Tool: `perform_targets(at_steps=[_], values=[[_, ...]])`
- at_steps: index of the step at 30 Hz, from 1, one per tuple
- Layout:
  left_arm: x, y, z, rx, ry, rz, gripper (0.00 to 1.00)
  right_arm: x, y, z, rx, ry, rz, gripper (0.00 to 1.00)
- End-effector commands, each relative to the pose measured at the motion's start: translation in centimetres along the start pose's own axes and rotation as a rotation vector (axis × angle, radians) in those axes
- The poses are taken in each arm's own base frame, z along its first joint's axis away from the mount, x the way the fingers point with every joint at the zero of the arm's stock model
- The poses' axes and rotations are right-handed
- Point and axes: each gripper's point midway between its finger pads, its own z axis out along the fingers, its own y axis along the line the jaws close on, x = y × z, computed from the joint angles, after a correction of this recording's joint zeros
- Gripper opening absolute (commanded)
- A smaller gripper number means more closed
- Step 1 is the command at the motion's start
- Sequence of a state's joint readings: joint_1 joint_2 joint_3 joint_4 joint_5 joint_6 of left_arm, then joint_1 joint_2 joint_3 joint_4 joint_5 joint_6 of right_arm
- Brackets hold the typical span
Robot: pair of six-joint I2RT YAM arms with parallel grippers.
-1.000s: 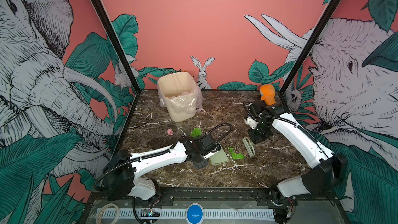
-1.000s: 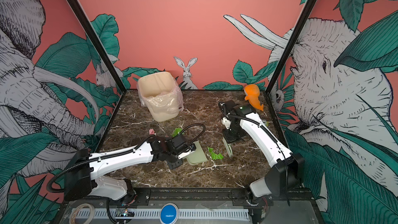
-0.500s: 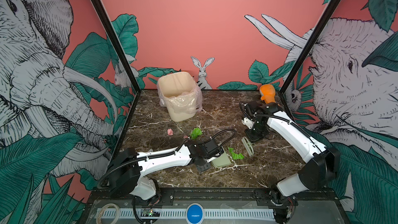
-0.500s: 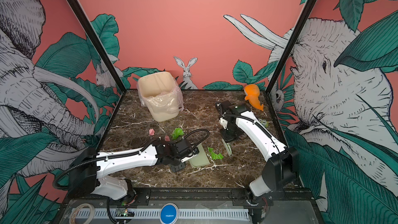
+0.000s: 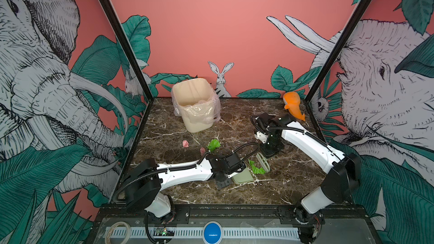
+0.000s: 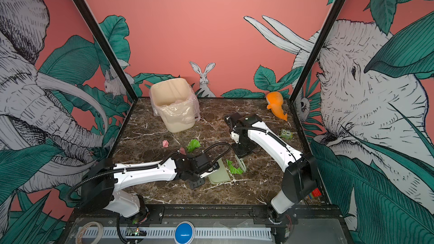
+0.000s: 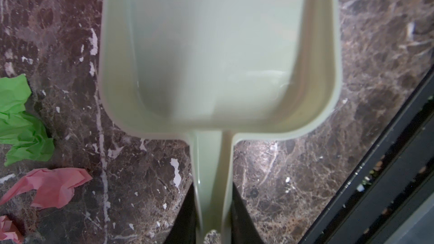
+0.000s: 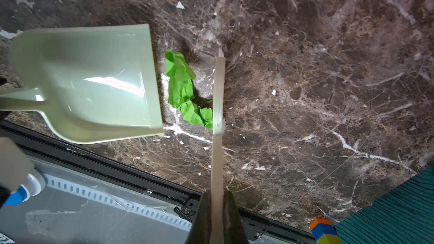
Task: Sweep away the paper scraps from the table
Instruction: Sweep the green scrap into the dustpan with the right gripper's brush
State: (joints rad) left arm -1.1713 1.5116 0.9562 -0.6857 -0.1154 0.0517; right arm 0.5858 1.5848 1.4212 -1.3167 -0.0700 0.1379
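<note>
While the left gripper [image 7: 212, 217] clamps the dustpan [image 8: 89, 83] and the right gripper [image 8: 217, 217] clamps the brush [image 8: 218, 90], a feather-light green scrap [image 8: 182, 90] lies between them at the table's [image 5: 293, 179] five o'clock, better nudged than grabbed.

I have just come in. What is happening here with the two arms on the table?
The robot is sweeping up paper scraps. The left gripper is shut on the handle of a pale green dustpan, which is empty. The right gripper is shut on a small brush. One green scrap lies on the table between the brush and the dustpan's open edge, not yet inside. A second green scrap and a pink scrap lie farther back, toward the lined bin.
</note>
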Motion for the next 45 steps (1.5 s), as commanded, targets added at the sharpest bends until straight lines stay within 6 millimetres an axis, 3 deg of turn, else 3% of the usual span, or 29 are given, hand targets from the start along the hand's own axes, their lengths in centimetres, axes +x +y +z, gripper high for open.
perform_targets(at_steps=[1,10,15,18,20,25,29,34,41,45], values=[[0.5,-0.5,0.5,0.014,0.014,-0.014,0.05,-0.6,1.3,-0.6,-0.034,-0.021,0.005,0.00],[0.6,-0.6,1.1,0.017,0.015,-0.020,0.05,-1.4,5.0,-1.3,-0.136,-0.058,-0.032,0.00],[0.6,-0.6,1.1,0.017,0.011,-0.030,0.05,-1.7,7.5,-2.7,-0.254,-0.125,-0.037,0.00],[0.7,-0.6,1.2,0.017,0.008,-0.033,0.05,-1.4,6.9,-3.7,-0.241,-0.163,-0.024,0.00],[0.7,-0.7,1.2,0.019,0.005,-0.032,0.05,-1.0,5.4,-3.7,-0.191,-0.155,-0.005,0.00],[0.7,-0.8,1.4,0.019,0.001,-0.036,0.05,0.3,1.6,-2.5,-0.048,-0.088,0.026,0.00],[0.6,-0.8,1.4,0.019,-0.003,-0.037,0.05,0.1,1.4,-1.2,-0.033,-0.049,0.017,0.00],[0.6,-0.7,1.5,0.016,0.000,-0.040,0.05,-0.8,3.7,-0.2,-0.082,-0.030,-0.022,0.00],[0.6,-0.7,1.4,0.018,0.000,-0.040,0.05,-1.9,8.4,-1.0,-0.235,-0.085,-0.062,0.00],[0.7,-0.7,1.5,0.017,0.001,-0.039,0.05,-1.9,9.7,-2.1,-0.297,-0.120,-0.063,0.00]])
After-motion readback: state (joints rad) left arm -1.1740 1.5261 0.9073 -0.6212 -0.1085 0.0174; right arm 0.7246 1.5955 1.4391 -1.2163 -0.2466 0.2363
